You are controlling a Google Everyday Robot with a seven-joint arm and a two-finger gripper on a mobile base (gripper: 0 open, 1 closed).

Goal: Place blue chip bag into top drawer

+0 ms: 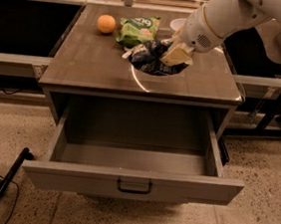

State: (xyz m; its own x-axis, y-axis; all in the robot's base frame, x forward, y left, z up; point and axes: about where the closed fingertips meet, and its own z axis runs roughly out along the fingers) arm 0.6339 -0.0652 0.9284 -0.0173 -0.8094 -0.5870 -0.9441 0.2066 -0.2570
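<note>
One pincer (173, 57) clenched on right side of blue chip bag (145, 59); top drawer (73, 177) open below.

The gripper (175, 55) is over the right rear of the cabinet top (85, 63), its tan fingers (172, 56) pinched on the right side of the crumpled blue chip bag (147, 57), with a curved light reflection on the wood around it. Just behind the bag lies the green snack bag (138, 29), with an orange (106, 24) to its left. Below, the top drawer (73, 175) stands pulled wide open, its dark handle (134, 186) at centre.
</note>
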